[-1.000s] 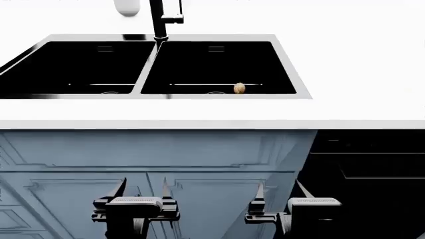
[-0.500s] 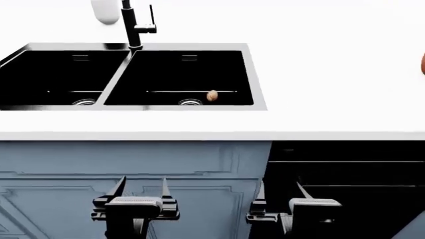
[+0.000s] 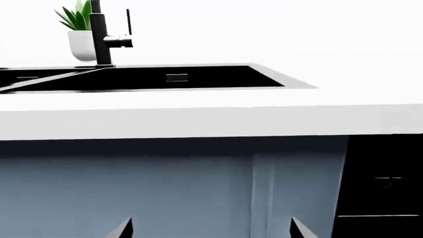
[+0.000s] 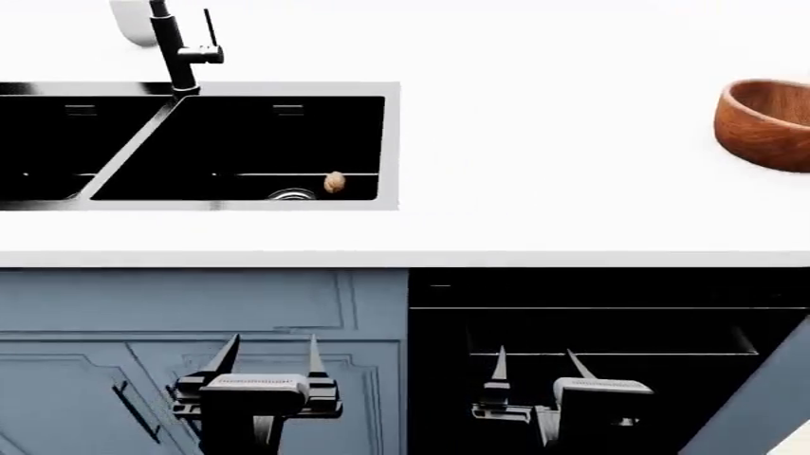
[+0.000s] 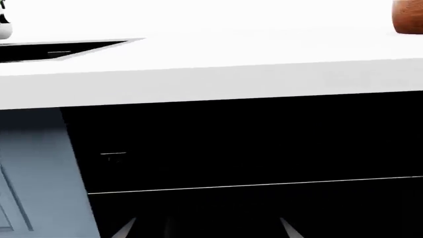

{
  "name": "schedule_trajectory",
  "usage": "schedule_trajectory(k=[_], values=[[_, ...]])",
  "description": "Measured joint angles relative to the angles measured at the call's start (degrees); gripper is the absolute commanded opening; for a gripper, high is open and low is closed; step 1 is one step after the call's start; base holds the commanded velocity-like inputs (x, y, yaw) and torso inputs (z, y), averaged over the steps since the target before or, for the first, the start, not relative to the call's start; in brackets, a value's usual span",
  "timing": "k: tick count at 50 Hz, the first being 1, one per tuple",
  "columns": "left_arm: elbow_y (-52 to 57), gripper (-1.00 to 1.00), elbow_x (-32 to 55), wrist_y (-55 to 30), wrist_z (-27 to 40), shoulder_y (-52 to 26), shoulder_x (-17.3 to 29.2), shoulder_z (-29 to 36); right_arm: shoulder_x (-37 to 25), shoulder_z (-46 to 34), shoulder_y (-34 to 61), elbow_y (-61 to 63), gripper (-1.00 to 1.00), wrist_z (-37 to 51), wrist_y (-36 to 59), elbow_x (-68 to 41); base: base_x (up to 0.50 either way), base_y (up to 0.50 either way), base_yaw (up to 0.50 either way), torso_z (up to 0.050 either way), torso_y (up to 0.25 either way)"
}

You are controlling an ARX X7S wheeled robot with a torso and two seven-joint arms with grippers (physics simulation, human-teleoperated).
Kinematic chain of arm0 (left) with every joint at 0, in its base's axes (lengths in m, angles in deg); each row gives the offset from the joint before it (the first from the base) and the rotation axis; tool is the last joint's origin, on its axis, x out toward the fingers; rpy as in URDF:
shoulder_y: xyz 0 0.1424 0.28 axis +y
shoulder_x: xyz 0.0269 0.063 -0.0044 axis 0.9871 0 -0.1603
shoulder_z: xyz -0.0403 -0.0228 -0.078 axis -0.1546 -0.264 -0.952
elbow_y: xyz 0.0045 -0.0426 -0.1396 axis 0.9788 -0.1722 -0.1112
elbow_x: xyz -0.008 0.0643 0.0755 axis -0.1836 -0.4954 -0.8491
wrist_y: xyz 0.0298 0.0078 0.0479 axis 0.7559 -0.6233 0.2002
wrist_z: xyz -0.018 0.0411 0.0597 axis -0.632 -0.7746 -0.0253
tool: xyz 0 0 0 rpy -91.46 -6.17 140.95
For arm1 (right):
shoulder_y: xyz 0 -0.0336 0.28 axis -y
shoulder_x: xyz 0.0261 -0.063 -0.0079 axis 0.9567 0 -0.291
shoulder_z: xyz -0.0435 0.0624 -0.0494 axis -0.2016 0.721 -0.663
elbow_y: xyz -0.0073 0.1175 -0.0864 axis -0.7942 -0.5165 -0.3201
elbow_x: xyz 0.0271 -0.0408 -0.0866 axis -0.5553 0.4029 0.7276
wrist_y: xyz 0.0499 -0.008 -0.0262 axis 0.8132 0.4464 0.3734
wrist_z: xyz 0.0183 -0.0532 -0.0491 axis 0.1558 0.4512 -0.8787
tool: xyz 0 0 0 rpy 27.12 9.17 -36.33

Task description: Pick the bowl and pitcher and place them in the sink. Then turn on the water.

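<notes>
The reddish-brown wooden bowl (image 4: 769, 121) stands on the white counter at the far right, cut by the frame edge; the right wrist view catches its side (image 5: 408, 17). The black double-basin sink (image 4: 391, 142) lies at the left, with the slim black faucet (image 4: 177, 52) behind its divider. The left wrist view also shows the sink (image 3: 290, 84) and the faucet (image 3: 100, 34). The pitcher is out of view. My left gripper (image 4: 269, 358) and right gripper (image 4: 537, 365) hang open and empty below the counter edge, in front of the cabinets. Each wrist view shows only the fingertips: left gripper (image 3: 211, 229), right gripper (image 5: 206, 228).
A small tan nut (image 4: 334, 182) lies in the right basin beside the steel drain (image 4: 292, 194). A white pot with a green plant (image 3: 80, 42) stands behind the faucet. Blue cabinet doors (image 4: 190, 313) face the left gripper, a black appliance front (image 4: 608, 322) the right.
The head view has shifted to the right: the sink and faucet slid left and the bowl came into view at the right. Both grippers keep the same open pose.
</notes>
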Motion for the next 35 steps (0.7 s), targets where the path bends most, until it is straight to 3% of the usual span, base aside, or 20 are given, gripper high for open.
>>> schedule_trajectory(k=[35], values=[[-0.15,1.0,1.66,0.39,1.88,-0.22,1.74,2.17,-1.69,-2.09,0.37,-0.7,1.0,2.17,-0.33,-2.47,0.0,-0.5,0.0,0.05,0.015]])
